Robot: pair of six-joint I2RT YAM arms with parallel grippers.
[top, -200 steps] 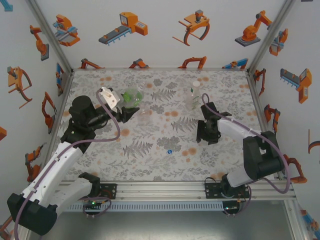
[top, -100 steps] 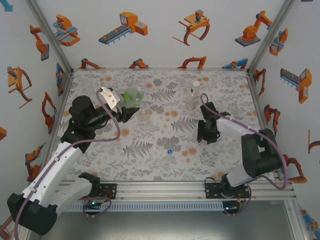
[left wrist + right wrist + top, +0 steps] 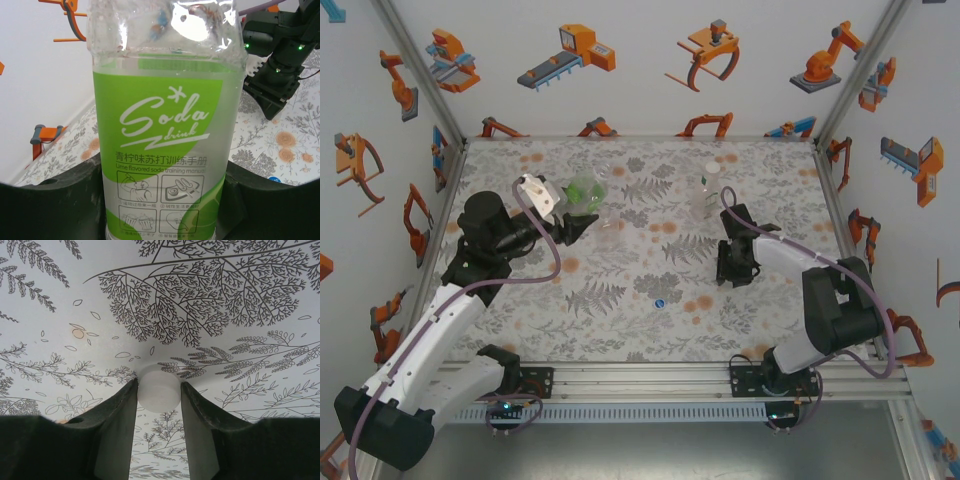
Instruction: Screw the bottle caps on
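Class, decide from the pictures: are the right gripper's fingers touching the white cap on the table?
Touching. In the right wrist view, both fingers of the right gripper meet the white cap, one on each side, with no gap showing.

The green bottle (image 3: 165,150) is too big for the left wrist picture. Its top and bottom are cut off, so its neck is hidden. The left fingers (image 3: 50,205) are dark shapes on both sides of it, cut off at the bottom edge. The blue cap (image 3: 274,178) peeks out from behind one of them, partly hidden.

The two sides of the white cap (image 3: 159,387) are tucked behind the right fingers (image 3: 107,435), which are cut off below too. From above, the right gripper (image 3: 736,268) covers that cap. The clear bottle (image 3: 610,232) is too faint to tell if it stands or lies.
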